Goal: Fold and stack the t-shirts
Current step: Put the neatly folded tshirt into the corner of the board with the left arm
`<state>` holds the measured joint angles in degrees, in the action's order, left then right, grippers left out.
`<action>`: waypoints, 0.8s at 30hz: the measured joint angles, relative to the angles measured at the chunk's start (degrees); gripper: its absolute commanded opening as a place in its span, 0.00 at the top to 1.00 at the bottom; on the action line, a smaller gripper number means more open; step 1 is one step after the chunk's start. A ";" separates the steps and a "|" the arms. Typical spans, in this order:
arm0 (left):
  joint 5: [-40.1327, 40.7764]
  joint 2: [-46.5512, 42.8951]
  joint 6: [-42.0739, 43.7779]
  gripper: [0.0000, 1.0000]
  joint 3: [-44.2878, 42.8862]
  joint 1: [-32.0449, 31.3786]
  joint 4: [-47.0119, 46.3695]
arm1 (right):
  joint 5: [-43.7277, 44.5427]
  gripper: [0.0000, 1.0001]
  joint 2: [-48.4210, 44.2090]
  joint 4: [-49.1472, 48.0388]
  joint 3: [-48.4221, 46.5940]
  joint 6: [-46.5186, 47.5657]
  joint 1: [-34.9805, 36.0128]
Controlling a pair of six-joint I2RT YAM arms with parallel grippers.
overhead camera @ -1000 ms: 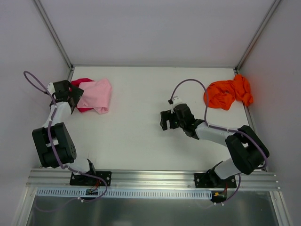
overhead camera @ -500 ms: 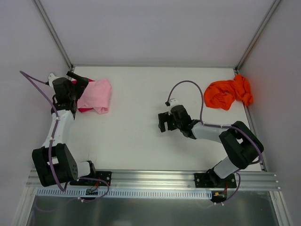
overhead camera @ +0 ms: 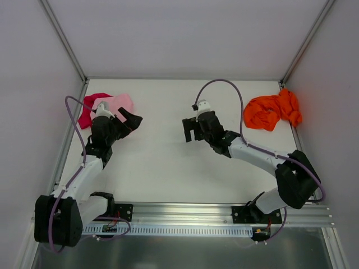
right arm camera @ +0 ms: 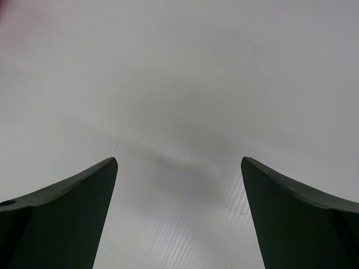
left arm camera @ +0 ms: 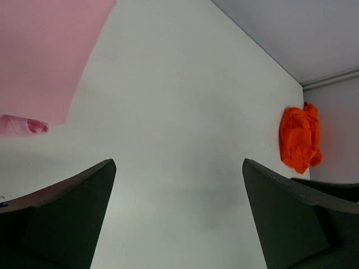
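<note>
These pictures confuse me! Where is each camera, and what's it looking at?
Top external: above and behind the robot, looking down at the table; both arms show.
Left wrist: on the left arm, facing across the table toward the orange shirt, pink shirt upper left; its two fingers show.
Right wrist: on the right arm, facing bare table; its two fingers show.
Shared: top and left wrist both see the pink and orange shirts.

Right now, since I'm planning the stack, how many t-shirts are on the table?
3. The pink t-shirt and the red t-shirt touching it lie far left; the orange t-shirt sits far right. Others could hide underneath.
</note>
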<state>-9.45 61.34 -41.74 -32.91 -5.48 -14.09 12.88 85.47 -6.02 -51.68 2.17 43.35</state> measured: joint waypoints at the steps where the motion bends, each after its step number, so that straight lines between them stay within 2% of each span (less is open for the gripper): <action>1: 0.79 -1.66 0.44 0.01 1.05 -1.01 -0.04 | 1.36 0.00 -0.24 1.25 -1.92 0.33 0.00; 6: 1.44 -4.52 1.81 0.01 3.48 -2.45 -0.22 | 6.58 0.00 -0.39 8.61 -12.83 2.56 -0.17; 8: 0.85 -4.37 2.27 0.01 4.24 -2.43 -0.74 | 7.85 0.00 -1.07 8.92 -14.32 3.10 -0.22; 18: -9.73 3.93 4.87 0.01 13.11 -5.07 -13.84 | 10.84 0.00 -0.52 9.70 -11.96 3.26 -0.48; 24: -14.36 6.47 5.53 0.01 14.12 -5.09 -18.56 | 10.91 0.00 -0.11 9.25 -9.29 3.26 -1.64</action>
<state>-23.81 67.81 -36.21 -18.79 -10.57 -32.64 23.79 85.36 3.22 -60.97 5.43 41.71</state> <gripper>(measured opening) 0.987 0.995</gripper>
